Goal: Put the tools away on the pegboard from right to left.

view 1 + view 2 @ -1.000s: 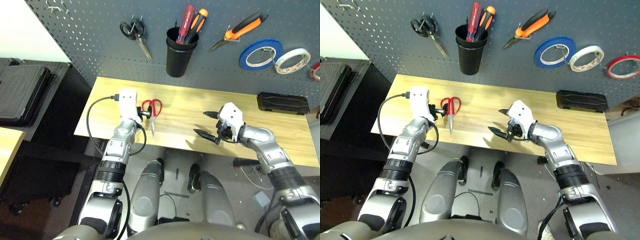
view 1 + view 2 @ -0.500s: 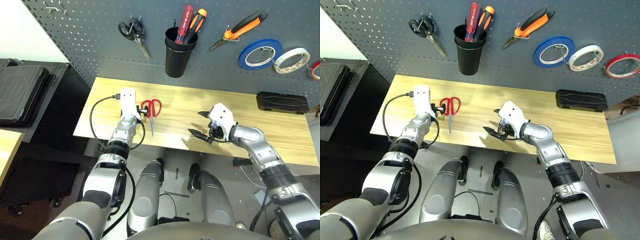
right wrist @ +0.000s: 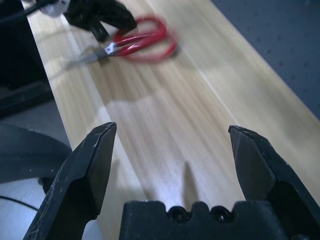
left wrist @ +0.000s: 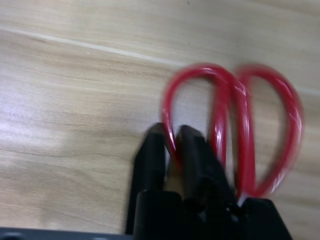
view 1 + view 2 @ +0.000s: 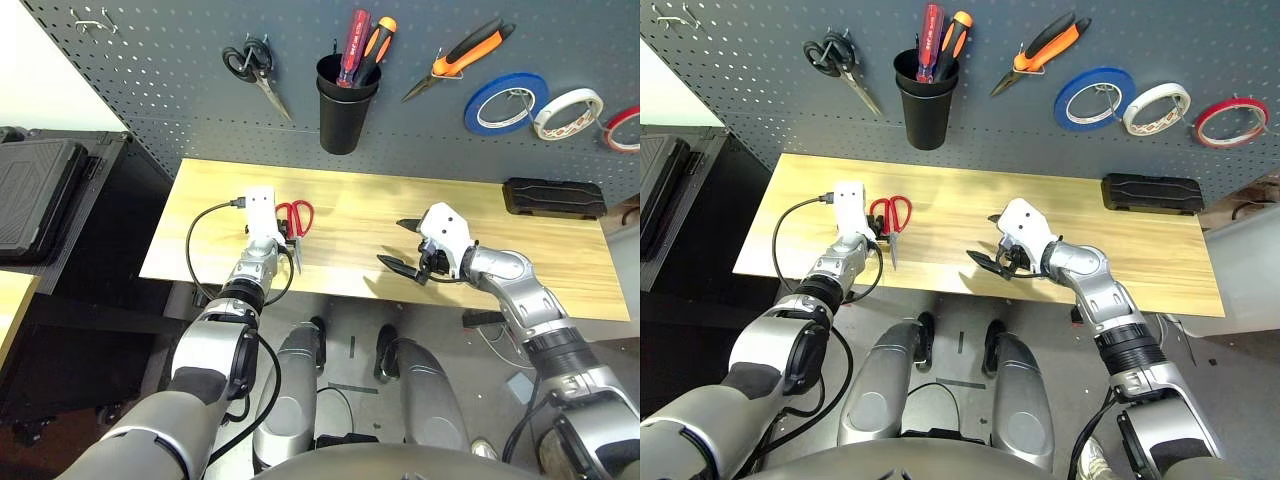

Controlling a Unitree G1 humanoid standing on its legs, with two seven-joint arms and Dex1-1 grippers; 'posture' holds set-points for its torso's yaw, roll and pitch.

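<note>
About to pinch one handle loop of the red-handled scissors, left gripper is closing on it; they lie flat on the table near its left end. Right gripper spread wide, holding nothing, hovering mid-table. Risks as I read it: thin glossy plastic loop is slick and curved, grip sits at the loop's edge, so the scissors may pivot or slip out on lift; steel blades hanging down could swing and miss a hook on the pegboard. Tabletop is smooth light wood, pegboard matte dark grey with a hole grid
</note>
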